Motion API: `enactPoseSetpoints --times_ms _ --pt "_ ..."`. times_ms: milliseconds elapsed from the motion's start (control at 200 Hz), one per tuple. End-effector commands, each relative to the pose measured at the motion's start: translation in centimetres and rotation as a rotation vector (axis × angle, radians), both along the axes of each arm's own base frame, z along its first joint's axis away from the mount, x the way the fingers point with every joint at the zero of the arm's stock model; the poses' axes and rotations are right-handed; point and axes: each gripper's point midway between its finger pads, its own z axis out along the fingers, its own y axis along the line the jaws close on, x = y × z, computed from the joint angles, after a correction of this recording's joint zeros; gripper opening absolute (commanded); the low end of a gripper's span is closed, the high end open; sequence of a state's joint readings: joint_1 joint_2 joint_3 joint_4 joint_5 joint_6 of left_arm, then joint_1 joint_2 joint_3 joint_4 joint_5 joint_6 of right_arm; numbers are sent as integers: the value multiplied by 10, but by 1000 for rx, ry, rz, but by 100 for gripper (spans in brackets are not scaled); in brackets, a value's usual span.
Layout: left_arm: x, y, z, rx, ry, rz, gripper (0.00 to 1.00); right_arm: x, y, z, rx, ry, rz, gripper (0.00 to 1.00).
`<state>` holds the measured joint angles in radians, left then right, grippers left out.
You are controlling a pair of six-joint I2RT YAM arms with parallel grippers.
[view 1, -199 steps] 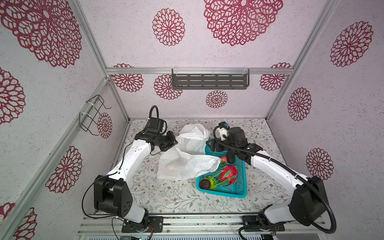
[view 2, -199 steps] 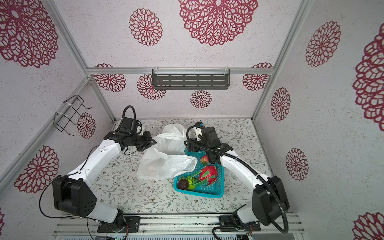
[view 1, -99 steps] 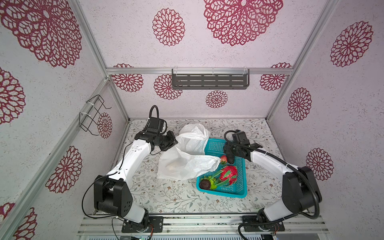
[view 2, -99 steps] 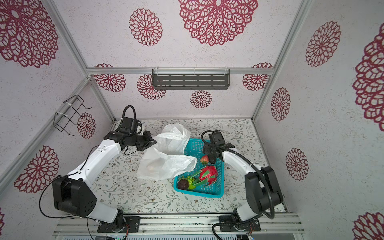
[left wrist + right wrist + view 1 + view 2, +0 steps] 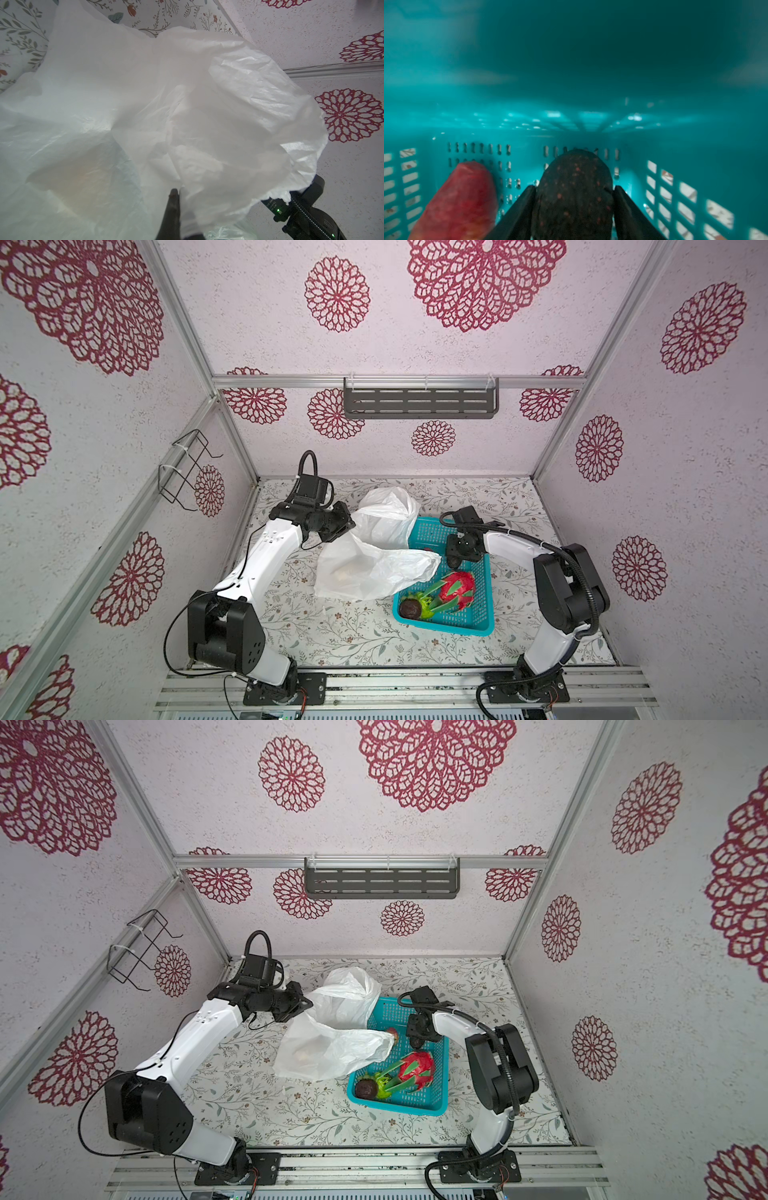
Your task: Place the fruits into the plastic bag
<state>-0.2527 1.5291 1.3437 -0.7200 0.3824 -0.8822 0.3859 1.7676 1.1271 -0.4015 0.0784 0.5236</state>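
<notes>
I'm looking at pale walls (image 5: 415, 302) printed with red rosettes, closed around a floral-patterned desk (image 5: 353, 635). The plastic bag (image 5: 374, 568) lies crumpled mid-desk, one corner draped over the teal basket (image 5: 482, 614) beside it. The dragon fruit (image 5: 457, 591) and a brown fruit (image 5: 409, 608) lie at the basket's near end. My left claw (image 5: 343, 526) is clamped on the bag's edge. My right claw (image 5: 574, 187), down in the basket, squeezes a dark speckled fruit (image 5: 574, 207) beside a red fruit (image 5: 456, 199).

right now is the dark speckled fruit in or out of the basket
In. The dark speckled fruit lies within the teal basket, right gripper jaws either side.
</notes>
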Motion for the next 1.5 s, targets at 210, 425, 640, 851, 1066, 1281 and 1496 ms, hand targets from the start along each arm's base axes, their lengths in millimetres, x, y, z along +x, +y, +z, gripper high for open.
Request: enactPoseSetpoints --times_ms 210,425,640,851,1066,1281,1496 --pt "4 -3 8 4 -32 -13 0 8 8 39 70 -121 26 34" --pt "5 -4 6 0 -26 -17 0 3 50 113 290 -304 247 31" --pt "4 -5 1 -2 -18 -17 0 -25 116 173 520 -422 505 31" --pt "4 -7 2 -2 -20 -15 0 -52 200 183 567 -400 738 32" --pt "0 -7 6 19 -34 -4 0 -69 244 142 504 -250 859 37" --pt "-3 -3 10 37 -43 7 0 -64 235 137 446 -261 821 67" --pt "2 -3 12 40 -46 22 0 -54 216 157 399 -365 755 74"
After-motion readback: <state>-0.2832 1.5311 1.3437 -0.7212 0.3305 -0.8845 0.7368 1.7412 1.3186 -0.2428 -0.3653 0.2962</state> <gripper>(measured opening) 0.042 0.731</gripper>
